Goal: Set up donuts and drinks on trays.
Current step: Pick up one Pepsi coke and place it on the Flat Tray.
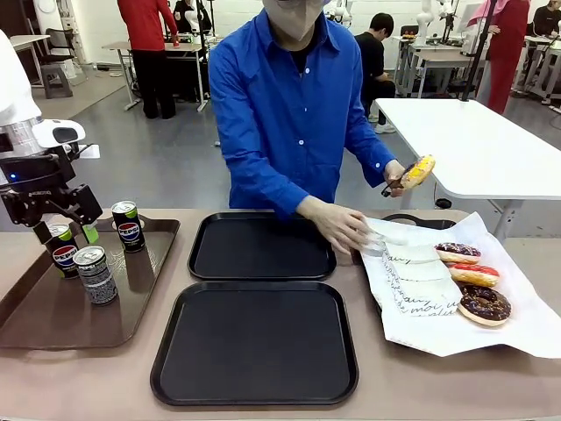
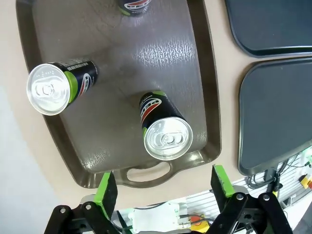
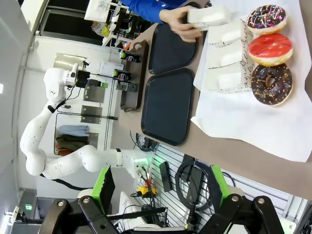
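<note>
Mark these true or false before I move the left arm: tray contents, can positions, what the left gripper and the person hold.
1. The near black tray and far black tray hold nothing. True.
2. Three Pepsi cans stand on the brown tray. True.
3. The left gripper is shut on a can. False: it is open above the brown tray, gripping nothing.
4. The person's tongs hold a chocolate donut. False: they hold a yellow-glazed donut.
5. Three donuts lie on the white paper. True.
</note>
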